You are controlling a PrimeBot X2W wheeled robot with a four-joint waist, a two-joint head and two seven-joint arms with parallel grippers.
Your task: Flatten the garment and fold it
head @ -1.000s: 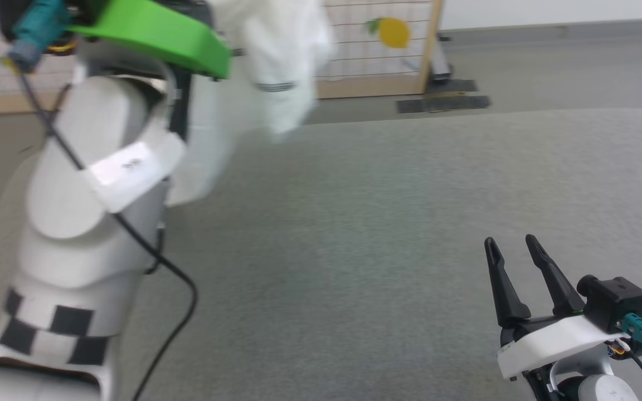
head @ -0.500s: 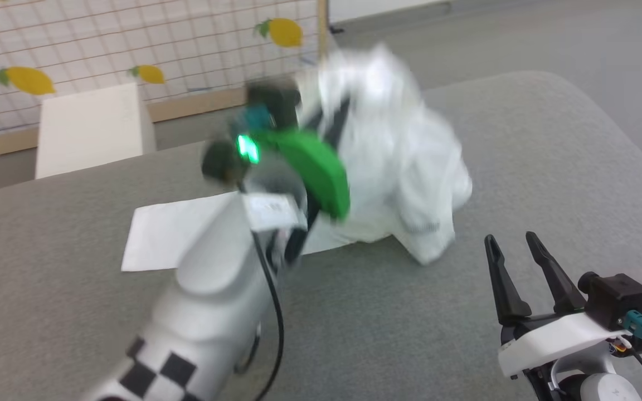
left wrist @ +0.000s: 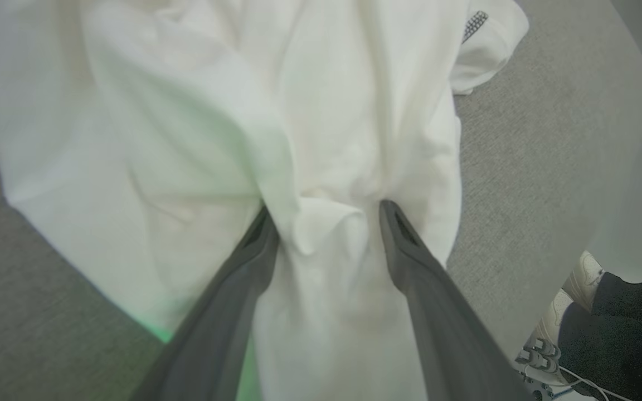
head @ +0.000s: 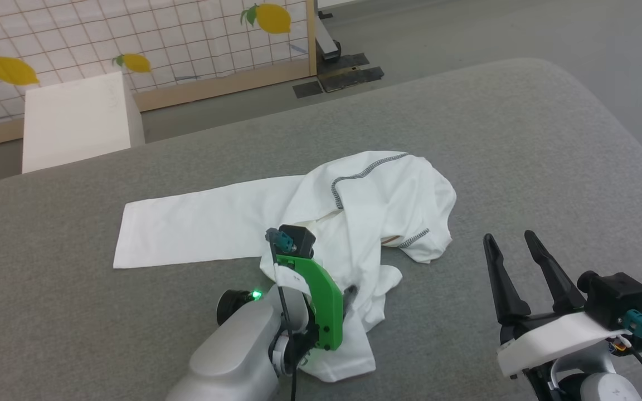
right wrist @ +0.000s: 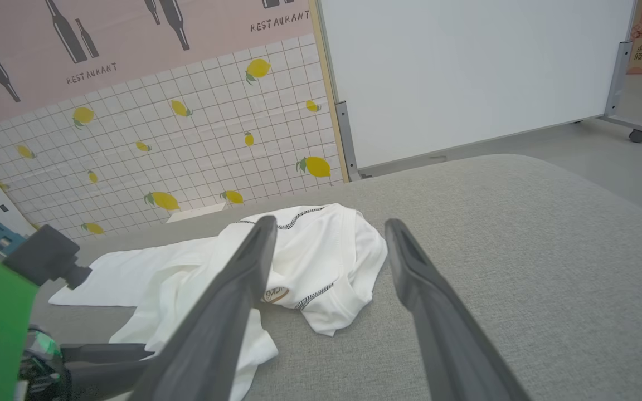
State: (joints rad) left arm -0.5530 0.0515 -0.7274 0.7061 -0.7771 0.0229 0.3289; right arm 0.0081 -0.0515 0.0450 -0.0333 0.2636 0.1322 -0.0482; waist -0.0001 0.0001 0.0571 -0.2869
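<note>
The white garment [head: 365, 200] lies crumpled on the grey table [head: 521, 139], one sleeve [head: 187, 228] stretched flat to the left and grey stitching showing on top. Its brown-bordered patch [right wrist: 275, 294] peeks out from a fold. My left gripper [left wrist: 326, 214] is down on the near part of the cloth, open, with a bunched fold sitting between its spread fingers [left wrist: 254, 245]. In the head view its green mount [head: 315, 295] covers that spot. My right gripper [head: 513, 240] stands open to the right of the garment, apart from it and holding nothing.
A white box [head: 76, 120] stands beyond the table's far left edge, before a lemon-tile panel [head: 159, 39]. A whiteboard [right wrist: 466, 72] on castors stands behind. A person's shoe [left wrist: 580, 273] shows past the table's rounded edge.
The head camera has swung. My left arm came down from high with the garment, which now lies on the table with a sleeve laid out. The right gripper shifted a little.
</note>
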